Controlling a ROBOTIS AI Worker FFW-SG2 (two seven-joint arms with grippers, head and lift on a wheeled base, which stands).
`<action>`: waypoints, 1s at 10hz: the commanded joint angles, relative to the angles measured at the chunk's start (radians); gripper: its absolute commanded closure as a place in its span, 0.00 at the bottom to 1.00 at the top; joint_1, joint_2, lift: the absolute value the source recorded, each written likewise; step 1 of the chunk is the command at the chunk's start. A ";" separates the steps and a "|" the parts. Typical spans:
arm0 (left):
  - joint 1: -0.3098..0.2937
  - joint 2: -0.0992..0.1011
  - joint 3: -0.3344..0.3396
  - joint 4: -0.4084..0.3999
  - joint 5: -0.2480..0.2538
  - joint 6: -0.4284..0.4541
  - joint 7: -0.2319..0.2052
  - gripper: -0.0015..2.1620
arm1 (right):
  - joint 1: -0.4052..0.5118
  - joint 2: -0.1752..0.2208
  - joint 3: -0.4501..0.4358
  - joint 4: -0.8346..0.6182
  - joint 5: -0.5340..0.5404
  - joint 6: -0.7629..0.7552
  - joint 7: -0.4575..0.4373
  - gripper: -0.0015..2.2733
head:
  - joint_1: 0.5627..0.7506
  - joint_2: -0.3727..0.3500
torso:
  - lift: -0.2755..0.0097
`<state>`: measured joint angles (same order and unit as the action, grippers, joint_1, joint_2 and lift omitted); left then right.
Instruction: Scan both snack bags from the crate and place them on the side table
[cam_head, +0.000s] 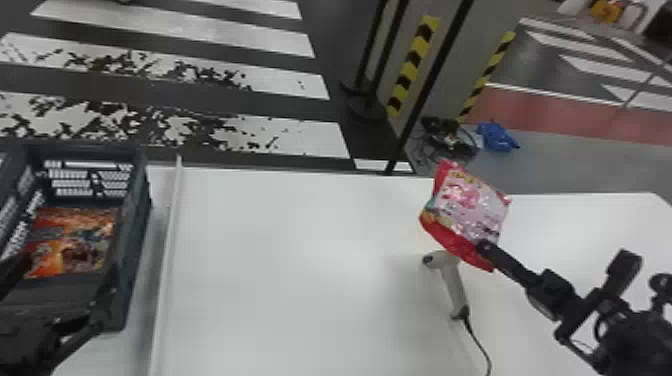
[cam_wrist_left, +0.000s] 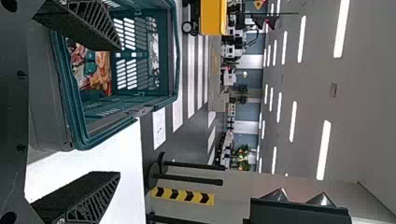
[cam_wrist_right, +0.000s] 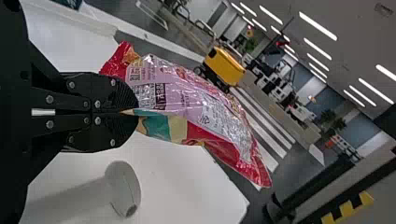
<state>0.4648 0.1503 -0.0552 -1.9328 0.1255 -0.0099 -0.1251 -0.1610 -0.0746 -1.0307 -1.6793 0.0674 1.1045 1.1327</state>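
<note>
One crate (cam_head: 131, 245) holds 1 orange snack bag (cam_head: 75, 250), left gripper (cam_head: 62, 284) spread at its near side; rightward come 1 raised edge (cam_head: 171, 220), open counter (cam_head: 300, 250), 1 scanner (cam_head: 451, 282), and 1 pink-red bag (cam_head: 467, 212) pinched by right gripper (cam_head: 484, 246).

Blue bundle (cam_head: 497, 136) beside tangled cables (cam_head: 450, 140), yellow-black tape (cam_head: 413, 65), yellow machine (cam_wrist_left: 213, 17)

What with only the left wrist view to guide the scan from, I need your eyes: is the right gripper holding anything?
Observer: Yes, the right gripper is shut on a red and pink bag.
Operator: Where's the scanner?
Observer: The scanner is on the robot's right, just below the bag in the head view.
Operator: Is it corded?
Observer: Yes, a dark cord runs from the end of its handle.
</note>
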 joint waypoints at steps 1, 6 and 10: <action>-0.003 0.000 -0.003 0.000 0.000 0.000 -0.001 0.02 | -0.003 -0.008 -0.022 0.041 -0.026 -0.130 -0.105 0.99 | 0.70 0.03 | 0.62; -0.003 0.000 -0.002 0.002 0.002 0.000 0.001 0.02 | -0.003 -0.142 -0.023 0.411 -0.152 -0.584 -0.491 0.99 | 0.70 0.03 | 0.62; -0.003 0.002 -0.002 0.000 0.002 0.000 -0.001 0.02 | -0.041 -0.246 -0.026 0.672 -0.153 -0.731 -0.639 0.99 | 0.70 0.03 | 0.62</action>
<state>0.4618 0.1519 -0.0572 -1.9320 0.1273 -0.0099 -0.1257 -0.1995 -0.3097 -1.0570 -1.0405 -0.0890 0.3969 0.4959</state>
